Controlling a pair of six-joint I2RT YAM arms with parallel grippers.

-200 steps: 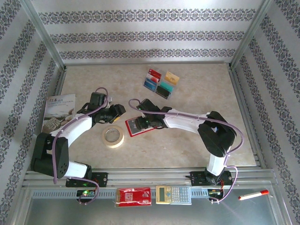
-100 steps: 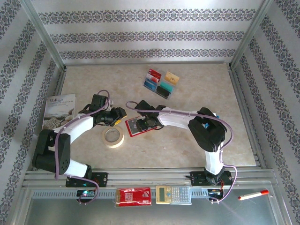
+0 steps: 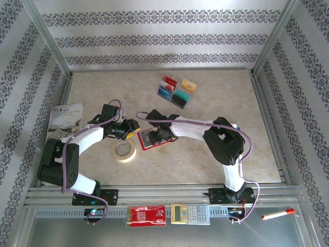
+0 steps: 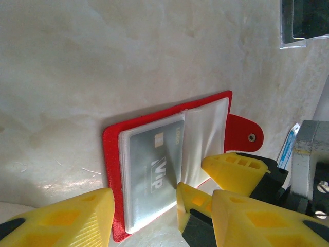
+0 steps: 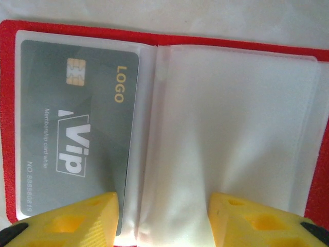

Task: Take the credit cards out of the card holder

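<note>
Right wrist view: the card holder [image 5: 7, 154] lies open and flat on the table [image 3: 216, 154], between the two arms
Left in it: one grey card [image 5: 77, 128] sits in the left pocket; the clear pocket [image 5: 231, 128] beside it is empty
Already out: five cards [image 3: 176, 91] lie together at the far side of the table, well apart from the card holder
Right gripper [image 5: 162, 216]: jaws about half apart, astride the fold and the clear pocket, clamped on nothing; whether the tips press on the film I cannot tell
Left gripper [image 4: 162, 198]: jaws about half apart over the edge of the card holder, nothing held
How it will handle: the grey card looks light, thin, stiff and slick, while the film around it is soft and buckles; the card holder is likely light enough to slide or lift along with the card
Where to take hold: probably the card's edge nearest the fold, pinched across its flat faces, with the other gripper pinning the red border down
</note>
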